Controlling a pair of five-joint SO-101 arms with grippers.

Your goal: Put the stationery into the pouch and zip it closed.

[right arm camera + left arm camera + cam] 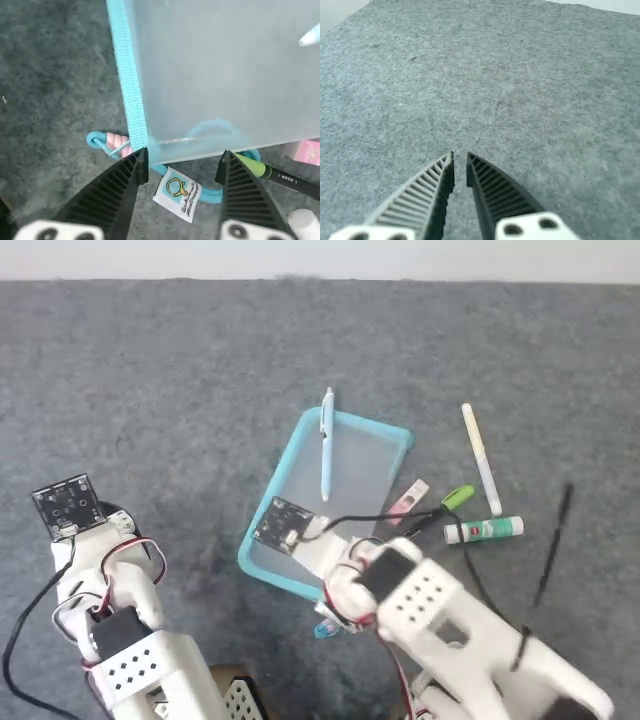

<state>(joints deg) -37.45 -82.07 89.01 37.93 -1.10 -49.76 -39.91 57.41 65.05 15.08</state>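
The translucent pouch (pixel 350 475) with blue trim lies mid-table, and a light blue pen (pixel 326 440) rests on top of it. To its right lie a pink eraser (pixel 408 500), a green highlighter (pixel 456 497), a white pen (pixel 480 458) and a white-and-green glue stick (pixel 485 530). My right gripper (pixel 182 160) is open, its fingers straddling the near edge of the pouch (pixel 215 75), close to the blue trim (pixel 127 75) and the zip cord (pixel 107 142) with its white tag (pixel 177 192). My left gripper (pixel 460 160) is shut over bare grey felt, far left of the pouch.
A black cable (pixel 550 540) trails across the felt at the right. The right arm (pixel 420 600) covers the pouch's near corner. The left arm (pixel 100 580) stands at the lower left. The grey felt mat (pixel 150 390) runs to the back wall.
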